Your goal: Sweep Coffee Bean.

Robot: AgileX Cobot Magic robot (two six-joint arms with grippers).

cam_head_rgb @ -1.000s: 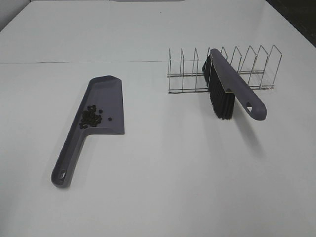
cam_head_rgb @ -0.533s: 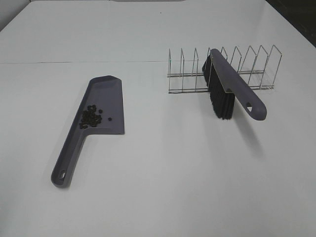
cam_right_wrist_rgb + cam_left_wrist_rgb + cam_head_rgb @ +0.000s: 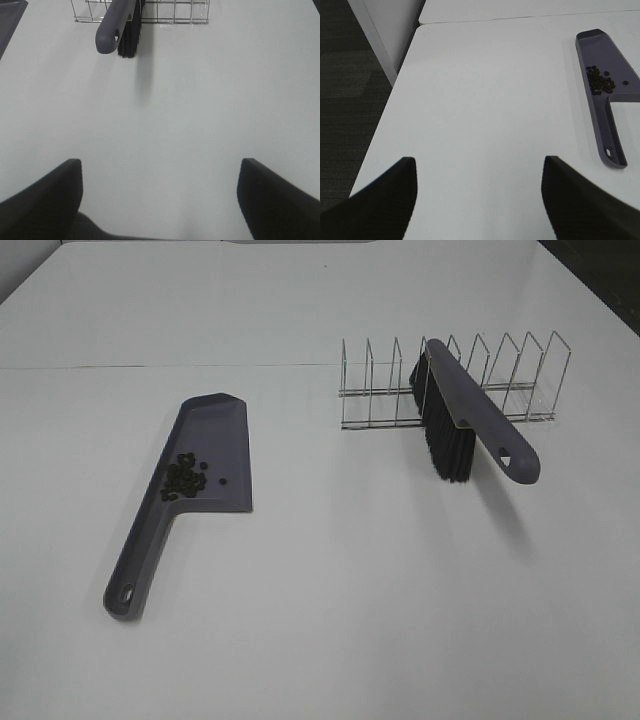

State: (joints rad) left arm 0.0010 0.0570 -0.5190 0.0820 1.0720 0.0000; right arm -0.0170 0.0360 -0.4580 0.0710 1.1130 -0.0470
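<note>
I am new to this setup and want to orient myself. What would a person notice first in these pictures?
First the grey dustpan lying flat on the left of the white table, with a small cluster of dark coffee beans on its blade near the handle. Next, on the right, the brush leaning in the wire rack, bristles down and handle toward the front. Both grippers are open, well back from everything.

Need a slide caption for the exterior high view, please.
Coffee beans lie gathered in the dustpan; brush rests in the wire rack.
</note>
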